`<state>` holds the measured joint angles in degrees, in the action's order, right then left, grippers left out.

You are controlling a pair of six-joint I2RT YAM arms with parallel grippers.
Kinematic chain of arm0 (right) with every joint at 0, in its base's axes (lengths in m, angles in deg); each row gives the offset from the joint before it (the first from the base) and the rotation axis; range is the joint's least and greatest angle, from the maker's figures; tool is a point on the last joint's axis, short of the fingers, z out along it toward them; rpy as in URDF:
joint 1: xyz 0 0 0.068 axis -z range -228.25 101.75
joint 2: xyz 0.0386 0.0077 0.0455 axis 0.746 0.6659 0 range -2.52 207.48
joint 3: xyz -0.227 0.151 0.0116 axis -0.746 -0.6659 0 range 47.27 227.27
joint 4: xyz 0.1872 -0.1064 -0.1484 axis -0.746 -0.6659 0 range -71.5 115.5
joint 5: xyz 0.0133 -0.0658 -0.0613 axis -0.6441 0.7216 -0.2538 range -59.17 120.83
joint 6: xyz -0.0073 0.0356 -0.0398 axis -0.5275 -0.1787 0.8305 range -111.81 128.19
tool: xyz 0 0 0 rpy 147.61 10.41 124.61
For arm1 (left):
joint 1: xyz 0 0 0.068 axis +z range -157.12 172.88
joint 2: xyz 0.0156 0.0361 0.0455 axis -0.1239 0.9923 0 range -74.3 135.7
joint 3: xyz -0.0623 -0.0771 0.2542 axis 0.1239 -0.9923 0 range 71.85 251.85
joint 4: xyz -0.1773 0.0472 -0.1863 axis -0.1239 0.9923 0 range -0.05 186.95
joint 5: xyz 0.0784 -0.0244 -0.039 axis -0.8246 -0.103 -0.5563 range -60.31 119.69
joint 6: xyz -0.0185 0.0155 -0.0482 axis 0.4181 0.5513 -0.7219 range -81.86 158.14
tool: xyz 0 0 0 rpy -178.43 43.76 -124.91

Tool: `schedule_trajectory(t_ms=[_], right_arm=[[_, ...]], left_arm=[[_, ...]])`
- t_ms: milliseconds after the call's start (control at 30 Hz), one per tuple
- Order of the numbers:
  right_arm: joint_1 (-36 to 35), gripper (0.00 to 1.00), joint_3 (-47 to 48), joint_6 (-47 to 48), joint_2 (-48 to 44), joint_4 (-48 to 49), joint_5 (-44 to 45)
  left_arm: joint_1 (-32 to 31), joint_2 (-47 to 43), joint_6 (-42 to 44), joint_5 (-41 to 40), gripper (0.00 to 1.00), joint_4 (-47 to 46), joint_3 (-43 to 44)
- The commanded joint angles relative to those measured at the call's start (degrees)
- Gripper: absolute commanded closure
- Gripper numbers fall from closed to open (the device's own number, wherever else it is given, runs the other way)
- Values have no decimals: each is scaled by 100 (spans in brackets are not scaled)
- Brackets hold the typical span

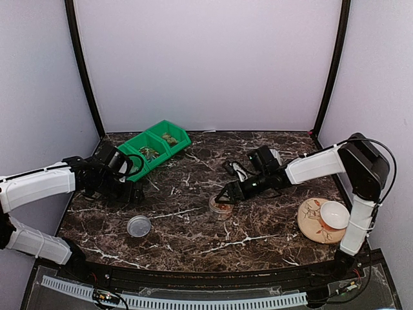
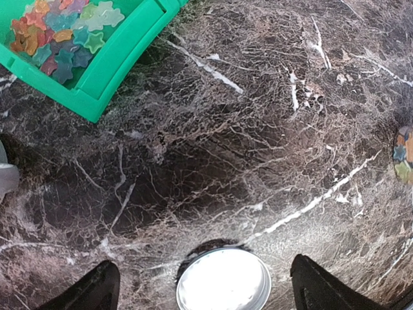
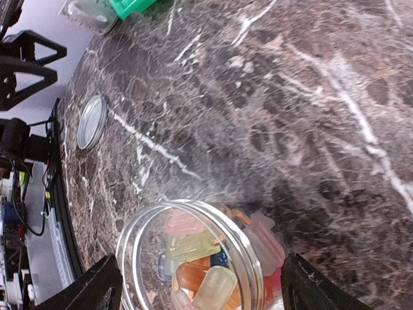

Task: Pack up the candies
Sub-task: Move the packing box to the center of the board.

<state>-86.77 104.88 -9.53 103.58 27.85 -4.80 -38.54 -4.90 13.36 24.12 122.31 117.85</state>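
Note:
The candies are tiny translucent sweets in mixed colours. Many lie in the green bin [image 1: 158, 145], seen in the left wrist view [image 2: 61, 35]. Several more sit in a clear open jar [image 1: 221, 206], large in the right wrist view [image 3: 193, 258]. My right gripper [image 1: 229, 192] [image 3: 200, 294] is open, its fingertips [image 3: 97, 287] standing close on either side of the jar. My left gripper [image 1: 128, 188] [image 2: 206, 290] is open and empty, a little above the table, with the round metal lid [image 2: 224, 281] [image 1: 139, 226] lying below its fingertips [image 2: 322, 287].
A beige plate [image 1: 310, 223] with a white bowl [image 1: 335, 214] sits at the right edge. A clear container stands by the bin. The lid also shows in the right wrist view [image 3: 91, 121]. The bin stands at the back left.

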Motion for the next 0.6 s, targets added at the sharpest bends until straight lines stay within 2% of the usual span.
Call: schedule_trajectory(t_ms=[0, 67, 200, 567], right_arm=[[-317, 15, -44, 332, -373, -344, -119], [-322, 14, -65, 385, -528, -469, 73], [-318, 10, -11, 571, -989, -901, 854], [-73, 3, -163, 714, -2111, -1320, 2518]], left_arm=[[-32, -4, -129, 116, 9, 16, -166], [-43, -40, -141, 200, 14, 22, -223], [-285, -66, -110, 229, 16, 44, -248], [-2003, 837, -492, -1028, 19, 847, 144]])
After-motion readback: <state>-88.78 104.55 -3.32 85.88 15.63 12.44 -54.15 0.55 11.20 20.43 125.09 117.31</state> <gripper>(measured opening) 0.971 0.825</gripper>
